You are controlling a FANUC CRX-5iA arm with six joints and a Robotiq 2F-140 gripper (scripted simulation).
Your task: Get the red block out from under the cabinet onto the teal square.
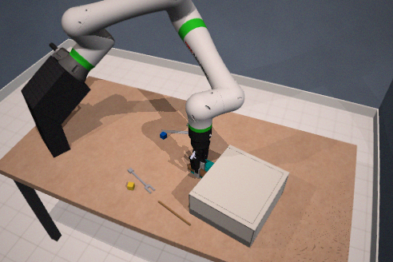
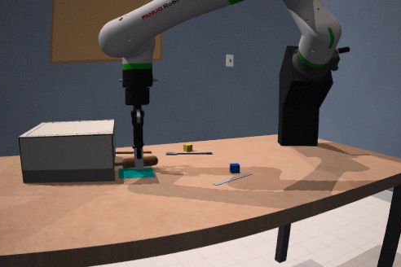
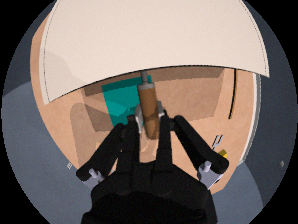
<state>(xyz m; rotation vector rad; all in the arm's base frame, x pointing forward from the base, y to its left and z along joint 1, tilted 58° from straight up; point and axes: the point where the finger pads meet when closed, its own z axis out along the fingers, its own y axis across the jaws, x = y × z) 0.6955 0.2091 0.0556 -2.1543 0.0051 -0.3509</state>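
Note:
The beige cabinet (image 1: 239,192) stands on the table; it also shows in the exterior view (image 2: 68,151) and in the wrist view (image 3: 153,30). The teal square (image 2: 136,173) lies right beside its side and shows partly in the wrist view (image 3: 120,99). My gripper (image 2: 138,163) points straight down next to the cabinet and is shut on a brown rod (image 3: 149,106). The rod lies level just above the table, and its grey tip points at the gap under the cabinet. The red block is hidden in every view.
A blue block (image 1: 163,136) and a flat grey bar (image 2: 232,179) lie behind the arm. A yellow block (image 1: 130,185), a grey wrench (image 1: 140,180) and a thin wooden stick (image 1: 174,212) lie near the front edge. The arm's black base (image 1: 53,100) stands at the far left.

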